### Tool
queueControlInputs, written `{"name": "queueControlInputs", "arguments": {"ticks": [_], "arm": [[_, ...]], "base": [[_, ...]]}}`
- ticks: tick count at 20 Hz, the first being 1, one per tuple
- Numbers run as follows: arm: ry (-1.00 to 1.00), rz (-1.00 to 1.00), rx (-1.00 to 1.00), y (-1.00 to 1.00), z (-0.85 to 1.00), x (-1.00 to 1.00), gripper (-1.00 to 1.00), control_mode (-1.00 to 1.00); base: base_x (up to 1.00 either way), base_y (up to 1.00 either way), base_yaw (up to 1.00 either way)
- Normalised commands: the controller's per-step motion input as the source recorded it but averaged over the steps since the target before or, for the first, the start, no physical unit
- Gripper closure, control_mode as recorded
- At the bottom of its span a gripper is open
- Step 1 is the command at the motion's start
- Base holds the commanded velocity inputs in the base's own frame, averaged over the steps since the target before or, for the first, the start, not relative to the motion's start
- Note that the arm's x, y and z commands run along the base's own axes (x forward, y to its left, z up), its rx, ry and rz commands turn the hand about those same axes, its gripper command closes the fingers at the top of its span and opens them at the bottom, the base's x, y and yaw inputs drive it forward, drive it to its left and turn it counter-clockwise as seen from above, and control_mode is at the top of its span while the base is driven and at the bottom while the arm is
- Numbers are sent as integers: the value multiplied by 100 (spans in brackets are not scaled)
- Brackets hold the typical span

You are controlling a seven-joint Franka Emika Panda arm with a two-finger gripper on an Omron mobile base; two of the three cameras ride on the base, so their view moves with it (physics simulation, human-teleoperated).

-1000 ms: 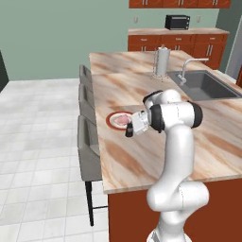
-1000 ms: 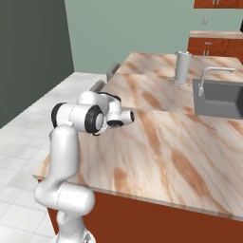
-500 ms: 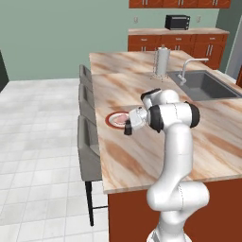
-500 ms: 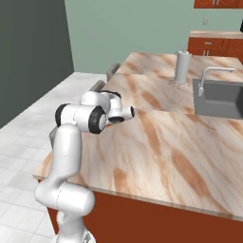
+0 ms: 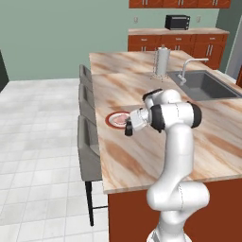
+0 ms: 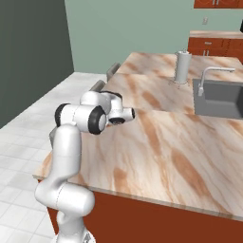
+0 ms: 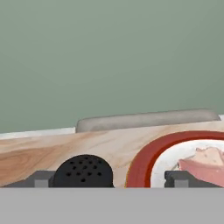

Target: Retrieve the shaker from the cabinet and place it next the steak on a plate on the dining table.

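My arm rises from the base, bends at the elbow and reaches level toward the tabletop's point(image 5: 142, 156) stool-side edge, wrist turned so the claw point(image 5: 129, 128) points forward. The claw is open around the black shaker point(image 5: 128, 130), whose perforated top point(image 7: 83, 171) sits between the fingertips point(image 7: 41, 179). Just beyond, near that edge, the plate point(image 5: 112, 119) carries the steak point(image 5: 120, 118).
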Motion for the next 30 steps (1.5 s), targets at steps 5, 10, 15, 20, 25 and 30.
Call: {"name": "queueControlInputs", "arguments": {"ticks": [5,10,15,20,25,30], "arm": [[0,0,4,-4,-1,-31,-100,-100],[-4,0,6,-9,3,-45,-100,-100],[-15,0,12,-30,23,-49,-100,-100],[-14,0,11,-23,29,-22,-100,-100],[-7,-3,5,-12,17,-4,-100,-100],[-21,-1,10,-7,51,-55,-100,-100]], "base": [[0,0,0],[0,0,0],[0,0,0],[0,0,0],[0,0,0],[0,0,0]]}}
